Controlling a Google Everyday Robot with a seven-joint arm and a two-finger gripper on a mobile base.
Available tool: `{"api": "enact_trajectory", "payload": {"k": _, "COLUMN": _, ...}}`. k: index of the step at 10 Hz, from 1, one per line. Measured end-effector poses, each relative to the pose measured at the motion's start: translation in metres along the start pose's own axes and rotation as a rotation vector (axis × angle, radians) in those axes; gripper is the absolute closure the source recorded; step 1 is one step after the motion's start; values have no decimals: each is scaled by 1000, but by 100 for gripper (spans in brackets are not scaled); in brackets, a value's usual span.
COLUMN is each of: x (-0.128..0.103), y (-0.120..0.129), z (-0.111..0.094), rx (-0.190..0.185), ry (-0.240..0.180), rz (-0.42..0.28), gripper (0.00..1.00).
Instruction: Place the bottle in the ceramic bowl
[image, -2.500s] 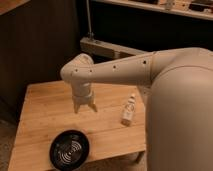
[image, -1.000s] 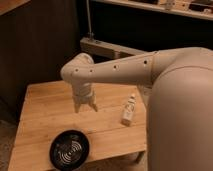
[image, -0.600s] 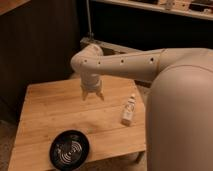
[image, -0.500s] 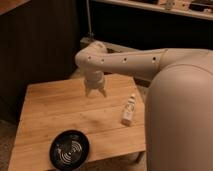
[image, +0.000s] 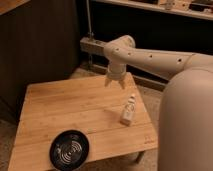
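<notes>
Above the far edge of the wooden table (image: 60, 107) hung the gripper (image: 115, 85), pointing down from the end of the pale arm (image: 150, 57), its two fingers spread wide with nothing between them. The bottle (image: 128, 110) stood upright near the table's right edge, below the gripper and a little nearer the camera, apart from it and untouched. The ceramic bowl (image: 69, 150) sat at the front left of the table, close to the front edge and well apart from the bottle, with bare wood between the two. The bottle looked like thin white plastic, so it was probably light and fairly stiff, though its walls might give a little under a hard squeeze (whether it was full or empty could not be told). Slim and tall for its base, it seemed likely to tip if a finger brushed it before both sides were bracketed, and smooth plastic may slide in a loose hold. The safest place to take it appeared to be across the body at about mid-height, below the narrow cap, with the jaws straddling it evenly before closing. The bowl was wide and shallow, so the drop should be forgiving, but a glossy ceramic floor could let the bottle topple or roll if released from too high.
</notes>
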Motion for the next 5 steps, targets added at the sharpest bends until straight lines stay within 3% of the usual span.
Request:
{"api": "enact_trajectory", "payload": {"k": 2, "x": -1, "y": -37, "z": 2, "rx": 11, "ry": 0, "rz": 61, "gripper": 35}}
{"api": "enact_trajectory", "payload": {"k": 5, "x": 7, "y": -80, "z": 22, "rx": 26, "ry": 14, "rz": 156, "gripper": 35}}
